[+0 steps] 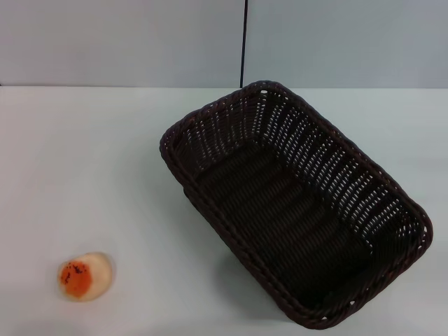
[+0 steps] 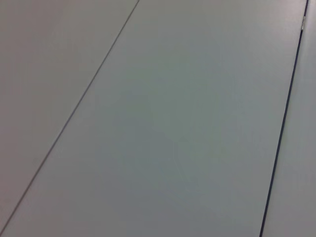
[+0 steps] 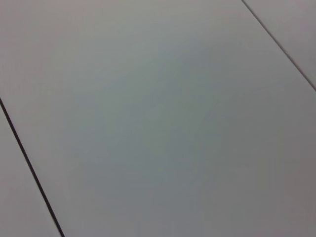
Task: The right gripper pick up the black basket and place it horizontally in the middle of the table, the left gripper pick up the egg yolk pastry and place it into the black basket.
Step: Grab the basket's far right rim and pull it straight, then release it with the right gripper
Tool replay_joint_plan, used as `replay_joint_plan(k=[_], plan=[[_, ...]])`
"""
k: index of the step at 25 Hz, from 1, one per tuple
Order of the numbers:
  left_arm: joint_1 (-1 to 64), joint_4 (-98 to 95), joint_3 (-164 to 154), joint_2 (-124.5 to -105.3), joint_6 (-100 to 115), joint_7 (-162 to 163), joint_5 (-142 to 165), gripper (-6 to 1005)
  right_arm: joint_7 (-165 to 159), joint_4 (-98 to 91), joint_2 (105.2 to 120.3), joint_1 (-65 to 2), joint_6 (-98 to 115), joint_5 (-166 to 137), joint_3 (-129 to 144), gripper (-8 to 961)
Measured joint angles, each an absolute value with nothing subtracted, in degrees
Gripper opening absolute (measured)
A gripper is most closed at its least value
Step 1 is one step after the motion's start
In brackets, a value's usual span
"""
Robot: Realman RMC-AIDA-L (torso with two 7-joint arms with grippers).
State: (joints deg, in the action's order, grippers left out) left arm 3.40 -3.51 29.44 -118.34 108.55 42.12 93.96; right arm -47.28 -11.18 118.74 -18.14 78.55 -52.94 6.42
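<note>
The black basket (image 1: 294,203) is a large dark woven wicker basket. It lies at a slant on the right half of the white table (image 1: 91,161), one corner toward the back centre and the other toward the front right. It is empty. The egg yolk pastry (image 1: 85,275) is a small pale cream bun with an orange-red patch. It sits on the table at the front left, well apart from the basket. Neither gripper shows in any view. Both wrist views show only pale panels with thin dark seams.
A pale wall (image 1: 126,42) with a vertical dark seam (image 1: 244,42) stands behind the table's far edge. Bare tabletop lies between the pastry and the basket.
</note>
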Motion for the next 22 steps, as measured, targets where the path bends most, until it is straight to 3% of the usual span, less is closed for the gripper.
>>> replay_joint_plan(k=[3, 12, 22], plan=[[3.54, -3.51, 29.27, -118.24, 108.55, 42.16, 94.03, 403, -47.49, -11.65, 118.58, -18.34, 78.48, -53.48, 7.06, 468], [4.12, -3.52, 29.17, -118.21, 108.65, 42.19, 94.02, 472, -58.58, -22.38, 118.29, -17.98, 78.45, -62.61, 17.54, 467], [4.32, -3.52, 29.18, -118.21, 108.71, 42.19, 94.15, 525, -104.51, -57.87, 115.05, -22.61, 86.60, -104.44, 26.05, 520]])
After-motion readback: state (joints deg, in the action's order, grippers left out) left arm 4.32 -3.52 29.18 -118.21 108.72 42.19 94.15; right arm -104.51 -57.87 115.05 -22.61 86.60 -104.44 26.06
